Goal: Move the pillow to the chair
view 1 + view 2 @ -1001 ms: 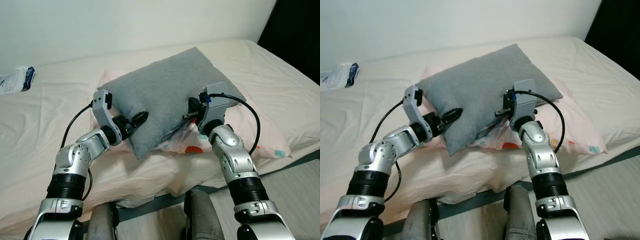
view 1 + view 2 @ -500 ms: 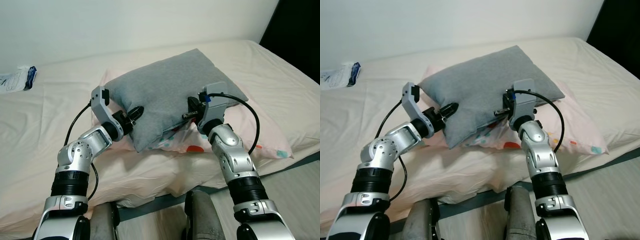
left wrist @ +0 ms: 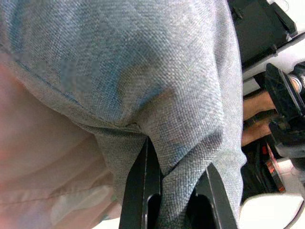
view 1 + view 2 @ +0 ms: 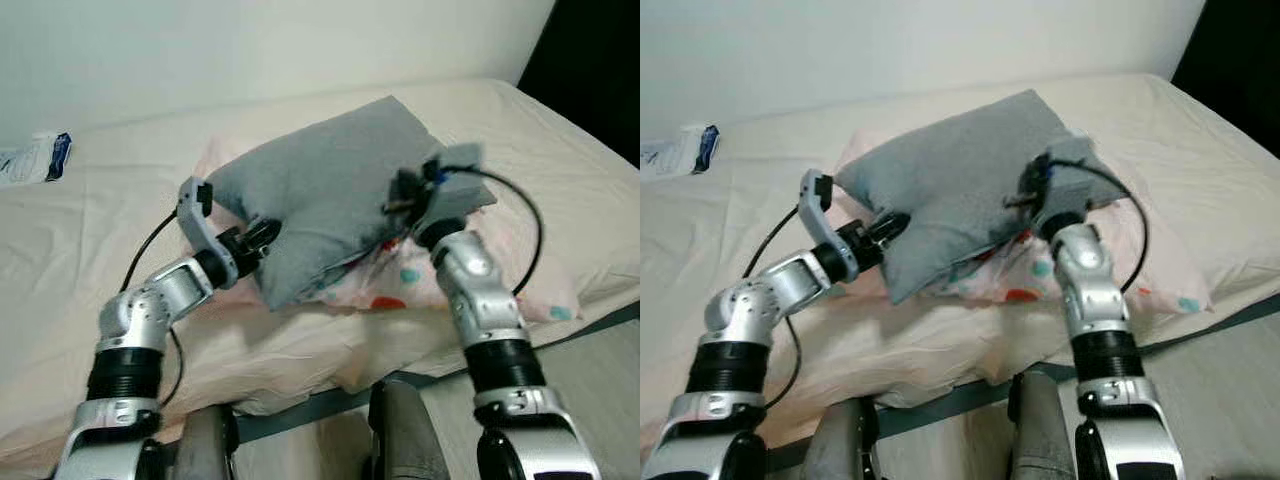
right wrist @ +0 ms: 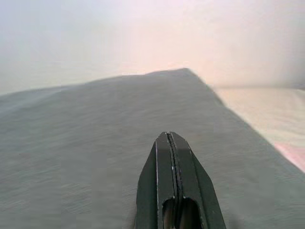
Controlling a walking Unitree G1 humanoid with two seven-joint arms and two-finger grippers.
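Now the right arm is blurred mid-swing, and its wrist rides higher and further over the grey pillow (image 4: 330, 190) than it did half a second back, when it sat low against the near edge by the spotted pillowcase. The right gripper (image 5: 173, 157) has its two black fingers pressed flat together with nothing visibly between them, moving just over the top of the grey cloth, not gripping. The left gripper (image 3: 174, 191) is another matter: its fingers are nipped tight on a fold of fabric midway along the pillow's left edge, the cloth bunched up between them. A second ago that gripper was only nosing at the side; since then it has taken hold. The pillow itself lies on the bed (image 4: 90, 270), partly across the pink spotted pillow (image 4: 440, 285) beneath it, and its near edge looks slightly lifted and creased where the left side pulls. I'd judge the grasp is half made, one side secured. No chair is in sight from here, so the carrying is all ahead. A one-sided hold on a soft thing may let it sag or slip.
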